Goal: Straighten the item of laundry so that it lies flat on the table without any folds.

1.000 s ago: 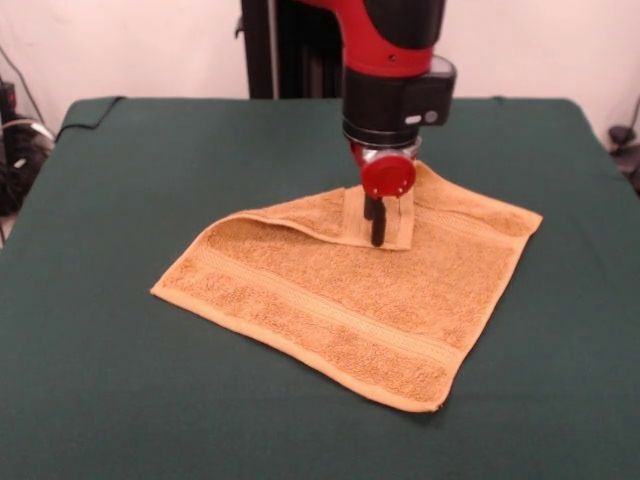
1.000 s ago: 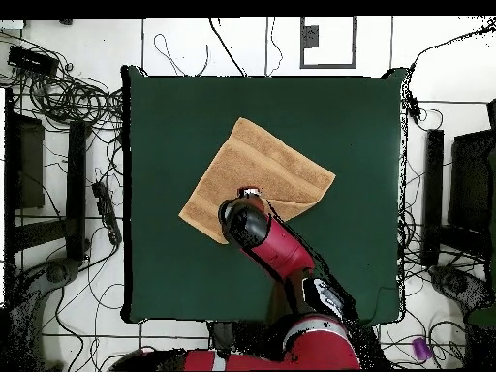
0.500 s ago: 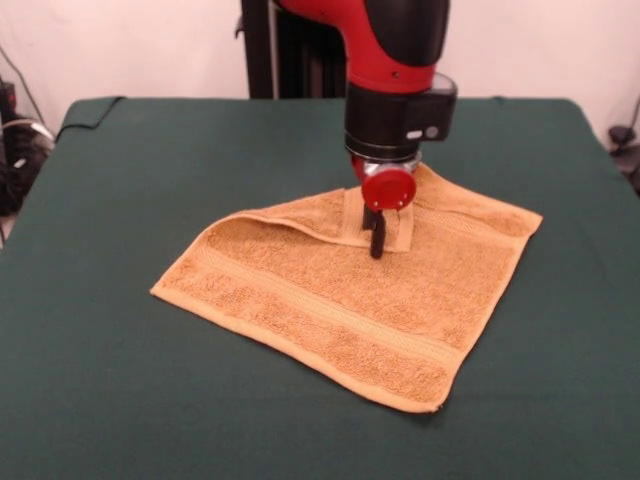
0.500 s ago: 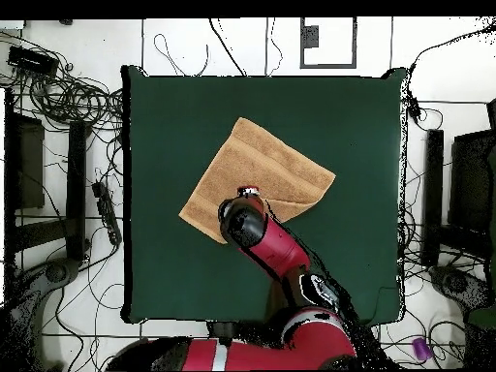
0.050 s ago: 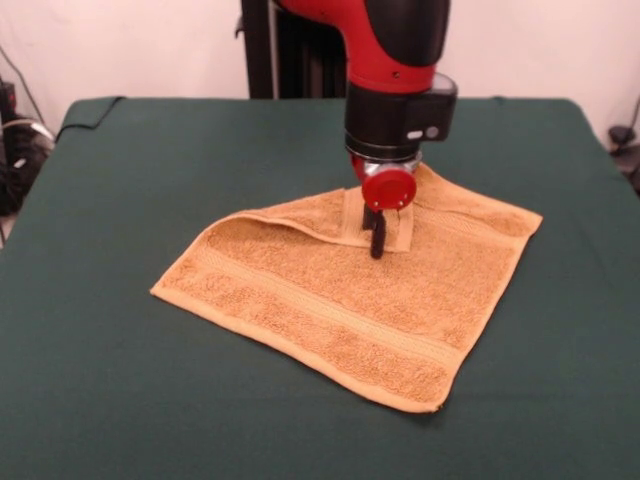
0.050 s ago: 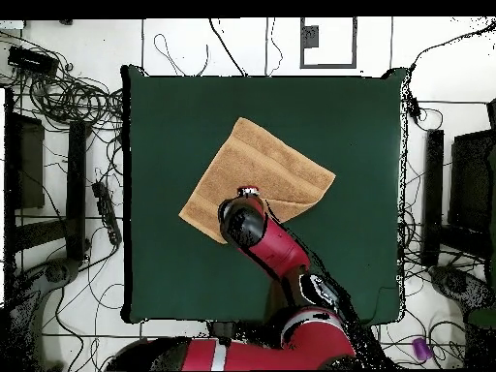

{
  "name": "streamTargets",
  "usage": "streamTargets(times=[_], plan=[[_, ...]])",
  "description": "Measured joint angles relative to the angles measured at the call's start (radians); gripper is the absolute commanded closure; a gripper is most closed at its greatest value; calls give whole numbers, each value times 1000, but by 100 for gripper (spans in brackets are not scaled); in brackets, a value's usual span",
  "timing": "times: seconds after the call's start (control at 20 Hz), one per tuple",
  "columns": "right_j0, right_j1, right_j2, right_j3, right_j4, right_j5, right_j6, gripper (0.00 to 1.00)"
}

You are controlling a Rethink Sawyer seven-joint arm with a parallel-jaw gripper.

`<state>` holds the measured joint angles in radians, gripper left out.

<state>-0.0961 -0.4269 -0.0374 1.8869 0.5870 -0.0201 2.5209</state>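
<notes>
A dark green table (image 5: 120, 400) fills the front view, and an orange-tan towel (image 5: 330, 320) lies on it a little right of the middle, turned like a diamond. The towel's left corner sits well left of the middle of the table, its near corner points toward the camera at the lower right, and its right corner reaches toward the table's right side. Most of the cloth lies flat, with paler woven bands running along its near edges. The far corner is folded forward over the towel's top face, forming a raised flap with a soft ridge running from the left part of the towel to the centre. Directly above that flap hangs the red and black arm, coming straight down, and its gripper (image 5: 376, 240) has dark tips resting on the folded flap's edge. The tips are spread apart and are not pinching the flap, though the cloth hides the exact contact. In the overhead view the towel (image 6: 271, 165) lies just above the table's (image 6: 165, 271) centre, and the arm covers its lower corner.
</notes>
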Motion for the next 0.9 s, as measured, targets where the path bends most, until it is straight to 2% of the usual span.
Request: streamTargets(times=[0.1, 0.15, 0.9], plan=[[7, 4, -8, 0, 1, 1, 0, 0], [11, 5, -12, 1, 2, 2, 0, 100], [62, 17, -55, -8, 35, 3, 0, 100]])
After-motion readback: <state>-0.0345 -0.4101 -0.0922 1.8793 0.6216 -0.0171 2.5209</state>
